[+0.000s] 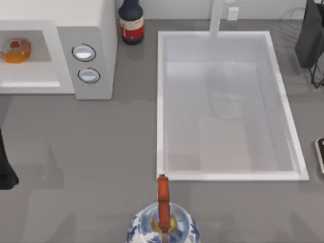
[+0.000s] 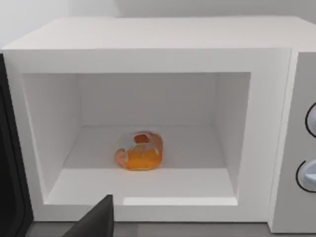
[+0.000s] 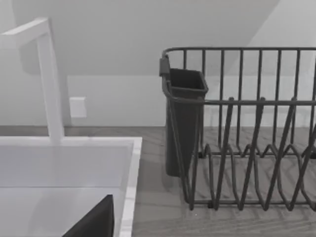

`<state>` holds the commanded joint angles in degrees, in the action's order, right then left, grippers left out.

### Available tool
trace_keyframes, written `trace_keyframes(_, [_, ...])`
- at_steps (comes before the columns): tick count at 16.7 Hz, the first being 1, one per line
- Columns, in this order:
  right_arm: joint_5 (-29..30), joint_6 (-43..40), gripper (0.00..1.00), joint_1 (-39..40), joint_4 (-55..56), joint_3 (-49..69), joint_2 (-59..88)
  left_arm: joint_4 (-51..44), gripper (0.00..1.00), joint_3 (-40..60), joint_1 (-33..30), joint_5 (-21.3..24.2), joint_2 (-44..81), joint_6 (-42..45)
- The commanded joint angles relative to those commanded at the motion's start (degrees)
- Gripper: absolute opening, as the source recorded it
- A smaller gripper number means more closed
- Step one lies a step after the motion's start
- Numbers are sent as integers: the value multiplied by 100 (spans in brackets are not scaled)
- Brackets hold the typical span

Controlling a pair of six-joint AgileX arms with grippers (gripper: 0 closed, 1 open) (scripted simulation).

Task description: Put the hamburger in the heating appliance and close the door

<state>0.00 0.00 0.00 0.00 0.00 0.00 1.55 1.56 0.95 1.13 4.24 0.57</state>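
Since the hamburger (image 2: 138, 151) already lies on the floor of the white cavity of the heating appliance (image 1: 96, 30), which stands at the far-left corner of the surface (image 1: 101, 147), the first half of the task looks done. What is left is the door (image 2: 10, 177): a dark panel at the cavity's side in the left wrist view seems to be it, swung open. The left gripper (image 2: 96, 222) hovers just in front of the opening and holds nothing; whether its jaws are parted I cannot tell. The right gripper (image 3: 94, 222) idles to the right of the sink (image 3: 74, 163) beside a dish rack (image 3: 247, 128), its jaws' state likewise unclear
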Motion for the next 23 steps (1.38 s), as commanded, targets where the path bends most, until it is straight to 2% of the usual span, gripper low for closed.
trace_keyframes(8, [0, 0, 100, 0, 0, 0, 0, -156, 100, -156, -95, -113, -424, -57])
trace_keyframes(21, [0, 0, 100, 0, 0, 0, 0, -156, 2, -156, -95, -113, -424, -57])
trace_keyframes(23, [0, 0, 100, 0, 0, 0, 0, -156, 0, -156, -95, -113, -424, -57])
